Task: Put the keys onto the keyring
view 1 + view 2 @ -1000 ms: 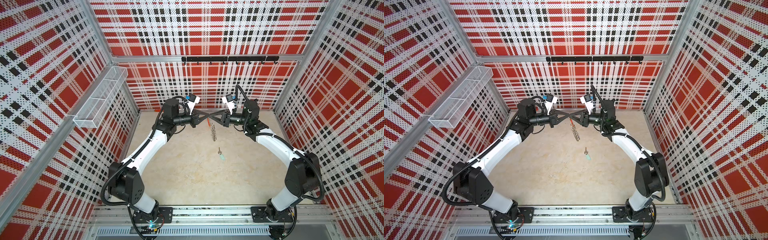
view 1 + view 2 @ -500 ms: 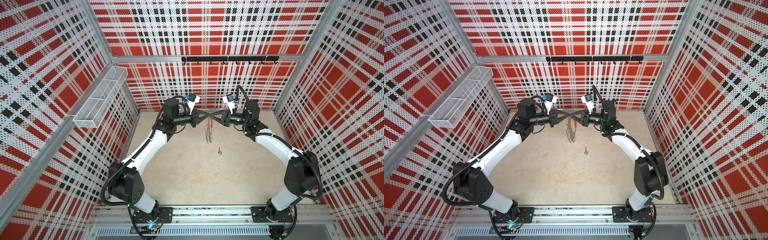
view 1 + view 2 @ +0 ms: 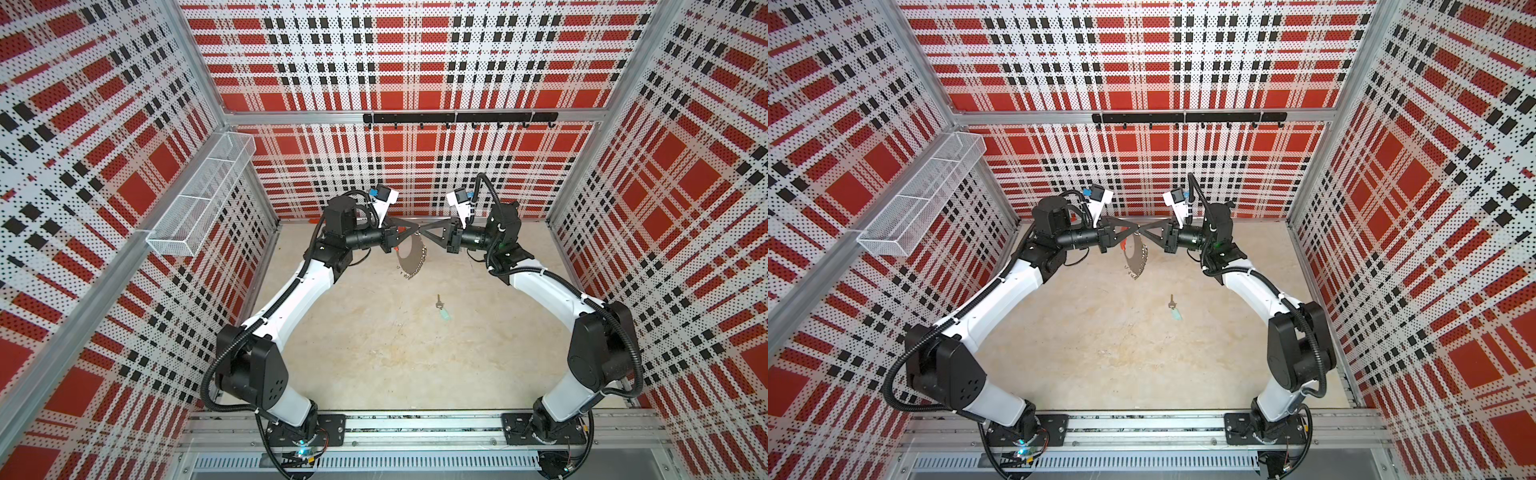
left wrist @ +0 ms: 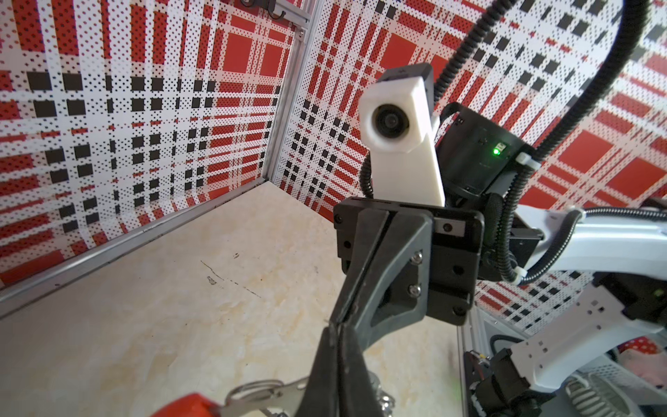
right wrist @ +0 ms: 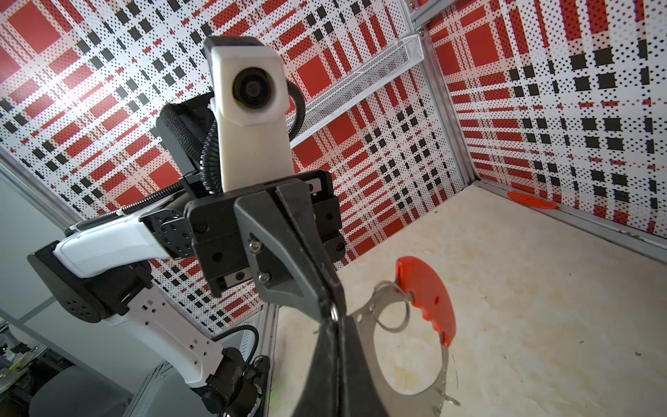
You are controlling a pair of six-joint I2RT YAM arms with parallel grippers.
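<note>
Your right gripper (image 3: 424, 231), pressed together, pinches the keyring (image 3: 422, 255) above the rear of the table (image 3: 374, 353). Your left gripper (image 3: 414, 228) meets it tip to tip; I cannot tell its spread. The key (image 3: 440, 306) lies mid-table, well apart. A wire basket (image 3: 199, 195) hangs on the left wall.

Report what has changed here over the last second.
The keyring has swung round under the right gripper: it hung edge-on as a thin line, and now shows its open face, shifted slightly left in both top views. That gripper has just shut on it; whether the left gripper grips it is unclear. The keys stay on the table, untouched.
</note>
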